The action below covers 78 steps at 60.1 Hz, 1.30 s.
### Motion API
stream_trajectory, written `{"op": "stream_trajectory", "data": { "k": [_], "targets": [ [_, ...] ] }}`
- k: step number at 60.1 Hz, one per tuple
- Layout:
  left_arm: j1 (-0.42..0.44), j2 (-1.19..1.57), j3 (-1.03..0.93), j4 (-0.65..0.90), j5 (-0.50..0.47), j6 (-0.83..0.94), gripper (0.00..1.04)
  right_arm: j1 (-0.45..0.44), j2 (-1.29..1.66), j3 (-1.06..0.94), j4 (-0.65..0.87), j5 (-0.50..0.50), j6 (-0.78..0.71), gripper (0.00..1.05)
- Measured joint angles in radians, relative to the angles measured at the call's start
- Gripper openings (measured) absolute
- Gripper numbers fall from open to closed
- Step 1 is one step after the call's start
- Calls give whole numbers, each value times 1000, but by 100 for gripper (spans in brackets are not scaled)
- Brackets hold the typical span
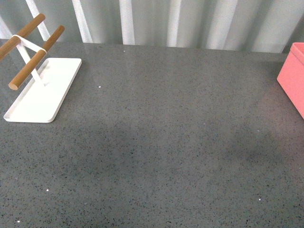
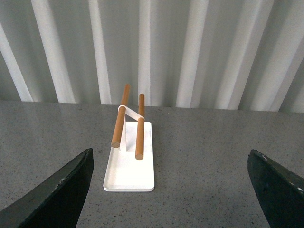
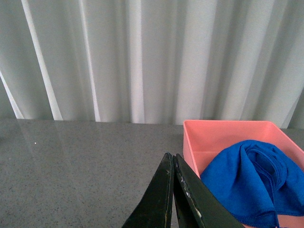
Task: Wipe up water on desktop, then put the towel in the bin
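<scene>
The dark grey speckled desktop (image 1: 156,142) fills the front view; neither arm shows there. The salmon-pink bin (image 1: 294,76) stands at its right edge. In the right wrist view the bright blue towel (image 3: 249,183) lies bunched inside the bin (image 3: 209,137). My right gripper (image 3: 172,159) is shut and empty, its fingers pressed together, just outside the bin's near wall. In the left wrist view my left gripper (image 2: 171,164) is open and empty, its dark fingers (image 2: 66,190) spread wide above the desktop (image 2: 204,161).
A flat white tray (image 1: 42,90) with two wooden rods (image 1: 35,59) on a white stand sits at the desktop's far left; it also shows in the left wrist view (image 2: 129,164). A pleated white curtain (image 1: 166,21) hangs behind the desktop.
</scene>
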State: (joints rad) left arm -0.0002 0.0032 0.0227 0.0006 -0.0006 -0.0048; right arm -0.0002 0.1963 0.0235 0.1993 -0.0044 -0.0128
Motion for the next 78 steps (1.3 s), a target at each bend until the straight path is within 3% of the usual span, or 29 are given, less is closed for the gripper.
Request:
{"op": "stream_trajectory", "data": {
  "k": [5, 10, 24, 56, 78],
  "targets": [
    [0, 0, 0, 0, 0, 0, 98, 0, -32, 0, -33, 0, 0, 3],
    [0, 0, 0, 0, 0, 0, 98, 0, -149, 0, -185, 1, 2, 3],
    [0, -1, 0, 0, 0, 0, 98, 0, -192, 0, -198, 3, 2, 3],
    [0, -1, 0, 0, 0, 0, 98, 0, -192, 0, -198, 3, 3, 99],
    [0, -1, 0, 0, 0, 0, 98, 0, -192, 0, -198, 3, 3, 98]
  ]
}}
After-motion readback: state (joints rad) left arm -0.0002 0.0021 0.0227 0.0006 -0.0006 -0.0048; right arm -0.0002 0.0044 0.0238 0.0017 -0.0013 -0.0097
